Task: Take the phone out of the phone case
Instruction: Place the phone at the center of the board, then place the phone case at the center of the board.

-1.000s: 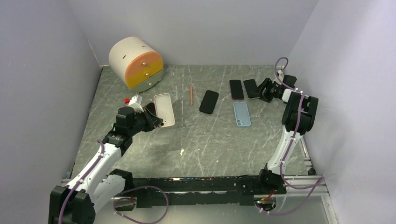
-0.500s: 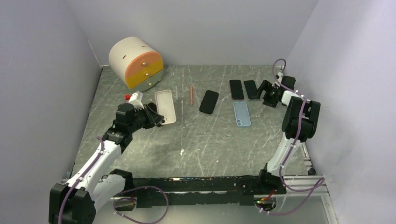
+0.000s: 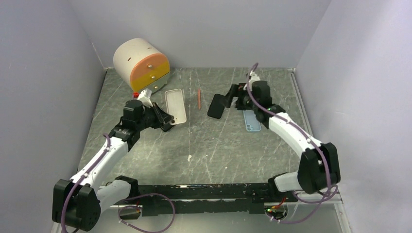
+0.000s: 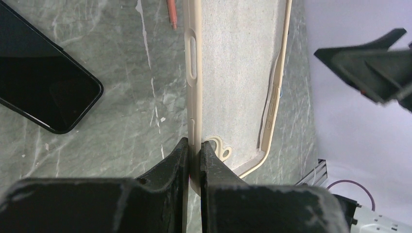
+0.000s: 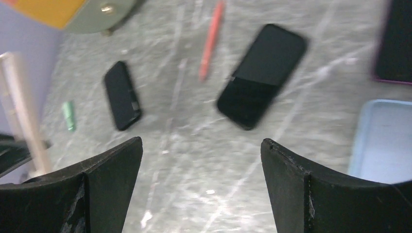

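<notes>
My left gripper [image 4: 194, 154] is shut on the long edge of the beige phone case [image 4: 235, 73], holding it off the table; its grey inside is bare. In the top view the phone case [image 3: 176, 105] sits at the left gripper [image 3: 164, 118], in front of the drum. A black phone [image 4: 43, 94] lies flat on the table beside it, also a small dark phone [image 5: 122, 95] in the right wrist view. My right gripper [image 5: 201, 160] stands wide open and empty over the middle of the table, near another black phone [image 3: 216, 108] [image 5: 262, 75].
A cream drum with orange and yellow drawers [image 3: 142, 65] stands at the back left. A red pen [image 3: 199, 98] lies between the case and the middle phone. A light blue case [image 3: 252, 124] lies under the right arm. A small green item [image 5: 69, 115] lies near the left phone.
The right arm has swung from the back right corner to the middle of the table and its jaws have opened wide. The left gripper has carried the beige case a little toward the back.
</notes>
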Action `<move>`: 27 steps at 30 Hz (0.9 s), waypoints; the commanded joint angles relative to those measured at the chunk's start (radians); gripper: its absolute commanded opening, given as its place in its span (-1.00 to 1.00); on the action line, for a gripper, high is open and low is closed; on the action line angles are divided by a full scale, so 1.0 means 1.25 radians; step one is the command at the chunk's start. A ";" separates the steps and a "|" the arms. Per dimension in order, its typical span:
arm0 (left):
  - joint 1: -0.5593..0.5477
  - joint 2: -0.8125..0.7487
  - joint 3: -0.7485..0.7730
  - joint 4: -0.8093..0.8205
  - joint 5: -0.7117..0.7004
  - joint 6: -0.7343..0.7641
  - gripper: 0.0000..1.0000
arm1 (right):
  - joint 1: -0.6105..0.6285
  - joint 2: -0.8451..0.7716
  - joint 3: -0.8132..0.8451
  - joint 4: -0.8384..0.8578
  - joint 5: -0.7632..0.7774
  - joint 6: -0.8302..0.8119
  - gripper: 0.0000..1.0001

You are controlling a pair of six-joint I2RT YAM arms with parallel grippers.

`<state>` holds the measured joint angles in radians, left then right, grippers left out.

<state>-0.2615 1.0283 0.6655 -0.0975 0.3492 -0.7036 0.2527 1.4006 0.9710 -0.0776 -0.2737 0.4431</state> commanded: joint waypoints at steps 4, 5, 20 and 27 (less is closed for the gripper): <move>-0.037 0.034 0.072 -0.036 -0.062 -0.038 -0.95 | 0.263 -0.073 0.009 0.052 0.214 0.147 0.82; -0.047 0.039 0.081 -0.052 -0.078 -0.034 -0.95 | 0.296 -0.071 0.024 0.047 0.248 0.145 0.81; -0.130 0.043 0.116 -0.094 -0.192 -0.030 -0.95 | 0.481 0.127 0.250 -0.052 0.318 0.077 0.55; -0.138 0.035 0.113 -0.086 -0.185 -0.024 -0.95 | 0.488 0.195 0.315 -0.106 0.332 0.047 0.15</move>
<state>-0.4255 1.0904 0.7658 -0.2394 0.1284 -0.7380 0.8585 1.6272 1.2881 -0.1715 0.1070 0.5388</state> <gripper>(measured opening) 0.126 0.628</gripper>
